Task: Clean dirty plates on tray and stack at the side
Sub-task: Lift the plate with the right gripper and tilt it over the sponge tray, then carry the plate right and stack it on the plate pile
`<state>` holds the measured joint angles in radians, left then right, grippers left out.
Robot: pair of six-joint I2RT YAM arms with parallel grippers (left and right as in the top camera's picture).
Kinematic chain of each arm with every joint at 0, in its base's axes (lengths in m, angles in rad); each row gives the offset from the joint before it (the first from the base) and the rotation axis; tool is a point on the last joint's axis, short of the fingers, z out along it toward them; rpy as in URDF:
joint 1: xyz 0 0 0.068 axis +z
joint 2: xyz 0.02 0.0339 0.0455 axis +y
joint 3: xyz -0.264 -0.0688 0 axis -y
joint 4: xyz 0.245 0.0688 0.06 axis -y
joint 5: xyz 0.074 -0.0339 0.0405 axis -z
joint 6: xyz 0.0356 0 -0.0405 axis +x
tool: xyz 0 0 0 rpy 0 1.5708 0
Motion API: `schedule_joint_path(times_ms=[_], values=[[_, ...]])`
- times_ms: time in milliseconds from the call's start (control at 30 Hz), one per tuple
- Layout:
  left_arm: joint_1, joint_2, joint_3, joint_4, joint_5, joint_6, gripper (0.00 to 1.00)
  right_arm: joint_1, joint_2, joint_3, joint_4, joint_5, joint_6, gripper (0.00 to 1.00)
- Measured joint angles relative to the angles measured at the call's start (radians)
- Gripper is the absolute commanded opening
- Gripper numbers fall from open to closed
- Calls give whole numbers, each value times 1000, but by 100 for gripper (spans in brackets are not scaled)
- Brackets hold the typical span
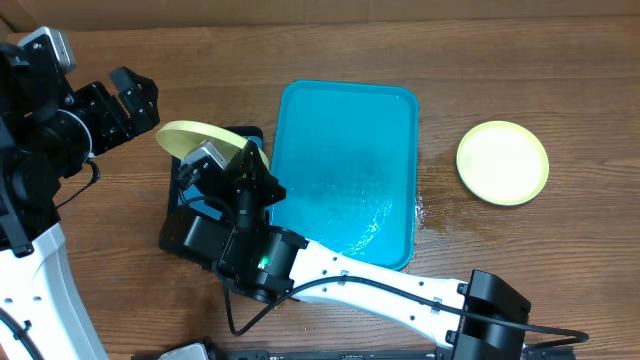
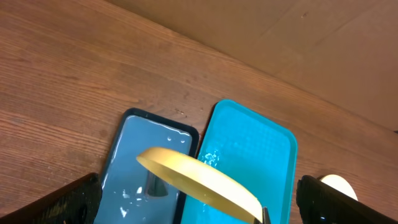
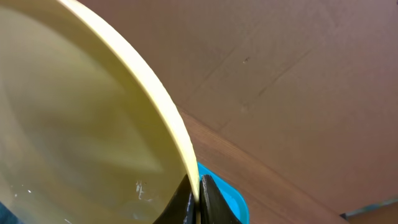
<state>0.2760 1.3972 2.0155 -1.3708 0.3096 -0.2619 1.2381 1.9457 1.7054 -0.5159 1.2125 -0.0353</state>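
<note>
My right gripper is shut on the rim of a lime-yellow plate and holds it tilted above the small black-rimmed tray. In the right wrist view the fingers pinch the plate's edge. The plate also shows in the left wrist view. The turquoise tray lies wet and holds no plates; it also shows in the left wrist view. A second lime-yellow plate lies on the bare wood to the right. My left gripper is open and empty, up and left of the held plate. The pale blue plate is not visible.
The small black-rimmed tray holds water and a dark object under the held plate. A wet patch lies on the wood beside the turquoise tray's right edge. A cardboard wall runs along the table's far edge.
</note>
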Motion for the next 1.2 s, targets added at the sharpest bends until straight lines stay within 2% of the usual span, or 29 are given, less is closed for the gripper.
schedule_joint_path(times_ms=[600, 767, 900, 1000, 1200], values=[[0, 0, 0, -6, 0, 0, 100, 0, 0, 0, 0, 0, 2, 4], [0, 0, 0, -11, -1, 0, 100, -21, -5, 0, -86, -80, 132, 4], [0, 0, 0, -24, -4, 0, 100, -140, -10, 0, -196, -366, 332, 4], [0, 0, 0, -32, -6, 0, 100, -328, -10, 0, -198, -752, 443, 4], [0, 0, 0, -33, -7, 0, 100, -719, -26, 0, -185, -1442, 529, 4]])
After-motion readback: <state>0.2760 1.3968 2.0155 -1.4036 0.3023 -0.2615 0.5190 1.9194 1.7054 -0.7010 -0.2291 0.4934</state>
